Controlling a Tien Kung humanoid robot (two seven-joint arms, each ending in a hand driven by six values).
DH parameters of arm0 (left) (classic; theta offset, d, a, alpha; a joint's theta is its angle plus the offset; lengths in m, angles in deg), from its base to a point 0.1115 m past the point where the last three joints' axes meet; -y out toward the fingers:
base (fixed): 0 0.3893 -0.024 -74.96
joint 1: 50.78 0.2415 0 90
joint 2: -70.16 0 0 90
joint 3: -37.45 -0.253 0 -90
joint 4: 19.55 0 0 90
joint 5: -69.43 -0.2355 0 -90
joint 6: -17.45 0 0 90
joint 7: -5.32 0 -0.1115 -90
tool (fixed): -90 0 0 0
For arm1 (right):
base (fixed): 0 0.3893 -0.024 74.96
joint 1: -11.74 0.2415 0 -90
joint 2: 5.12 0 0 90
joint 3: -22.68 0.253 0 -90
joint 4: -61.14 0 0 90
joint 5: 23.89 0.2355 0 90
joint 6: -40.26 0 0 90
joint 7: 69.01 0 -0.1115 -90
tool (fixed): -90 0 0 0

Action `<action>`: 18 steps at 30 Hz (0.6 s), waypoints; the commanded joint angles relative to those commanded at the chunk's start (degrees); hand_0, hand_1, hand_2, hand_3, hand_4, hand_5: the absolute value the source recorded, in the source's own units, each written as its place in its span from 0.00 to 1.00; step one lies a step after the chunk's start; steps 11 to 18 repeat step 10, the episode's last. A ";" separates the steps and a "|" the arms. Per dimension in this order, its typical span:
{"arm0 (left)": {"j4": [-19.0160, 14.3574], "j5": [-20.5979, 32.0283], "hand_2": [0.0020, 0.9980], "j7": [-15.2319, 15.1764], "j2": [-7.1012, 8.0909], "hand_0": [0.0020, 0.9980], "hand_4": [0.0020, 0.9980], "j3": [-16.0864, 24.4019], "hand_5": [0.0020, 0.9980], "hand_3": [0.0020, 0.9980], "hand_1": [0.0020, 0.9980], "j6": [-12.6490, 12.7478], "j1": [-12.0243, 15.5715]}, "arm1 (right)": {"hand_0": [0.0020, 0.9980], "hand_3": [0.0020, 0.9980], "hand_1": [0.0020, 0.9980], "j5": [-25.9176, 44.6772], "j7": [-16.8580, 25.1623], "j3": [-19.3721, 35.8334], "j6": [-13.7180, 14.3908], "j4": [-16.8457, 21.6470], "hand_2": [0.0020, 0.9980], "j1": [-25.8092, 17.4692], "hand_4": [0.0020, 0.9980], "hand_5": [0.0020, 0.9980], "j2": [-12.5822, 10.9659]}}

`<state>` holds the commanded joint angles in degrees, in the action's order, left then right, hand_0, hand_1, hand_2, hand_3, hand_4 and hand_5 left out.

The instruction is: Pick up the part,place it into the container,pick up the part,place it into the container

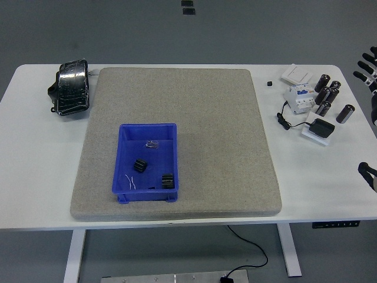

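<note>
A blue container (147, 163) stands on the grey felt mat (200, 118) at the front left. Two black gear-like parts lie inside it, one near the middle (140, 165) and one at the front right corner (168, 180), with small metal bits beside them. My right hand (370, 71) shows only at the right picture edge, fingers spread and empty, far from the container. My left arm is out of view.
A black wrapped bundle (72, 86) lies at the back left of the table. At the back right are several black cylinders (331, 94), a white breaker module (298, 96), a black adapter with cable (321, 127) and a white switch plate (296, 73).
</note>
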<state>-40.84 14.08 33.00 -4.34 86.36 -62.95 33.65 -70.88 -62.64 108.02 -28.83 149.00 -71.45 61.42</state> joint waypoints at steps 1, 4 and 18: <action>-0.01 0.09 0.60 -0.02 -0.01 0.65 0.63 -0.04 0.60 0.53 0.65 0.04 0.04 | 0.71 0.71 0.73 -0.01 -0.02 -0.04 -0.02 -0.06 0.72 0.00 0.81 0.55 -0.02; -0.04 0.26 0.61 -0.03 -0.05 0.65 0.63 -0.13 0.60 0.53 0.65 0.10 0.15 | 0.71 0.71 0.73 0.02 -0.05 -0.08 -0.06 -0.20 0.72 -0.07 0.81 0.55 -0.04; -0.04 0.30 0.61 -0.05 -0.12 0.65 0.63 -0.12 0.60 0.53 0.65 0.14 0.22 | 0.71 0.71 0.73 0.08 -0.07 -0.19 -0.08 -0.31 0.72 -0.05 0.81 0.55 -0.12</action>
